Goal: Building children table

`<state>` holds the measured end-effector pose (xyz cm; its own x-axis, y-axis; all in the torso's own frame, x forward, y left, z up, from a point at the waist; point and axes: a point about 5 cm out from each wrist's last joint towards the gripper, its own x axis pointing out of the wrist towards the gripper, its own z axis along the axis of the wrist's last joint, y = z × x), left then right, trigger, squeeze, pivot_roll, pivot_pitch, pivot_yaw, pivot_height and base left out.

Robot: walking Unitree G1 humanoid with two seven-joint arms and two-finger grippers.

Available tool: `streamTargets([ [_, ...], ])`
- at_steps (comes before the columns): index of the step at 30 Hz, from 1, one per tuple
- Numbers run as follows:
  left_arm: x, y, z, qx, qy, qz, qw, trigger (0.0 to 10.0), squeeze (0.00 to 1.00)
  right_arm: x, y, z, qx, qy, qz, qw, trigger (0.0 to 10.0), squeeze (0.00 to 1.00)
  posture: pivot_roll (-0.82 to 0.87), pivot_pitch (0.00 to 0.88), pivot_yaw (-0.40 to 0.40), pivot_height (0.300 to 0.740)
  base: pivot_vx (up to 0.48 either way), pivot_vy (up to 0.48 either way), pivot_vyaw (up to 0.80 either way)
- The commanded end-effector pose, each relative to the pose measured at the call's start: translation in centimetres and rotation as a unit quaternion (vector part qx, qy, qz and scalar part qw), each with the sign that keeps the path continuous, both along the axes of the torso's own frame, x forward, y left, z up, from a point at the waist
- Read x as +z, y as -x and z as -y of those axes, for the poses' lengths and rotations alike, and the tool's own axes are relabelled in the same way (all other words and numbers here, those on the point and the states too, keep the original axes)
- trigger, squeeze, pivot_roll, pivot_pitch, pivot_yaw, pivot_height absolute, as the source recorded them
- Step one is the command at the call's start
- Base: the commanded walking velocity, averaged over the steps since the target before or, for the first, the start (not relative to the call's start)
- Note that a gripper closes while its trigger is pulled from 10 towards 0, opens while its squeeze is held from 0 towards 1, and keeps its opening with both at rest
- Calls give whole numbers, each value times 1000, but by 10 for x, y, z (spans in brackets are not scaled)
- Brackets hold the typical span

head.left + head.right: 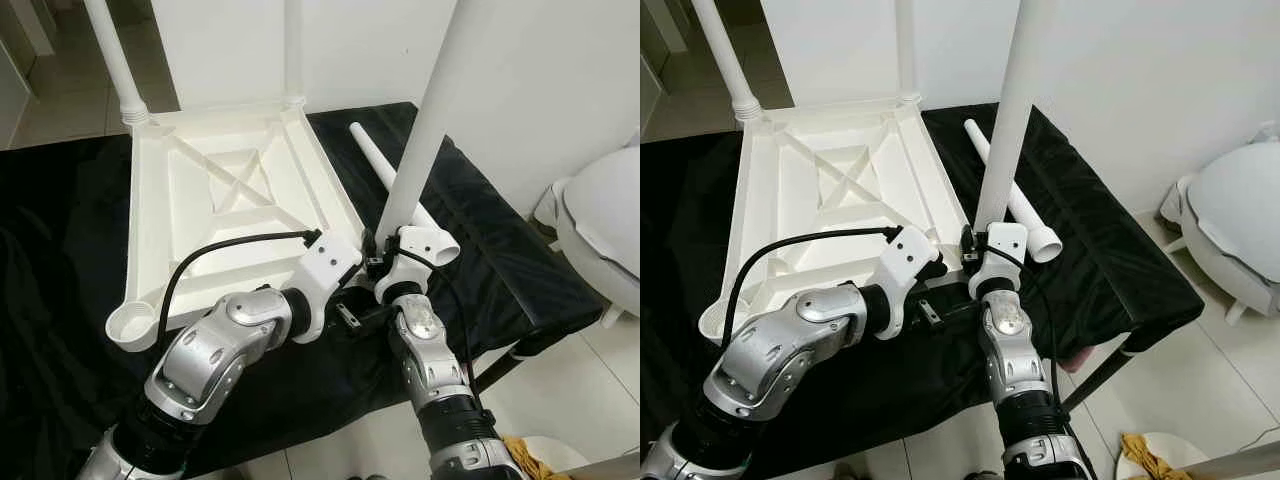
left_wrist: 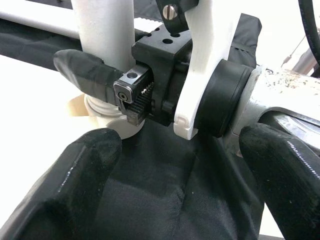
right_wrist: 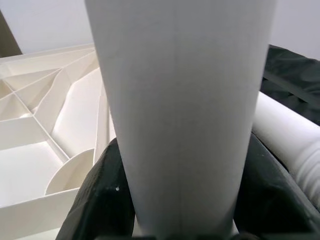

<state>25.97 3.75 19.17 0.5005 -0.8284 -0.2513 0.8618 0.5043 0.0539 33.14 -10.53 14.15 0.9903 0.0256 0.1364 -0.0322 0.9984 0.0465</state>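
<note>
Right jaws (image 3: 175,210) clamp one leg (image 1: 430,120) — three upright, one lying.

Arms: silver metal, rounded joints | wrists: white housings, black collars | cables: black, looped | gripper fingers (image 2: 85,74): black, padded, toothed rack

White table leg (image 3: 180,115) runs straight up the middle, tapering, clamped between the right gripper (image 3: 181,200)'s two black fingers (image 3: 97,195), one pressed against each side of it. Beyond the finger on one side: the upturned white tabletop (image 3: 45,130), ribbed underside showing, with a round socket (image 3: 70,175) close to that finger. Beyond the other finger: a second white leg (image 3: 292,135) lying on black cloth (image 3: 295,75).
</note>
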Motion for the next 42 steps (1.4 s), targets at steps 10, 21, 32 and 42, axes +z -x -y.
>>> streamTargets([
  [10, -3, 2, 3, -20, -3, -3, 1000, 10000, 0, -9, 1, 13, 29, 7, -17, 999, 10000, 1000, -48, 42, 7, 740, 0, 0, 0],
  [21, -5, 5, 5, -22, 0, -7, 1000, 10000, 0, 2, 4, 17, 144, 46, 12, 988, 10000, 0, -53, 44, -4, 740, 0, 0, 0],
  [32, -5, 4, 5, -24, -3, -2, 1000, 10000, 0, 9, 0, 48, 253, 76, 20, 964, 10000, 0, -54, 23, -15, 740, 0, 0, 0],
  [42, -3, 2, 3, -16, -2, 1, 1000, 10000, 0, -2, -7, 69, 288, 105, -19, 952, 10000, 0, -40, 31, -12, 740, 0, 0, 0],
])
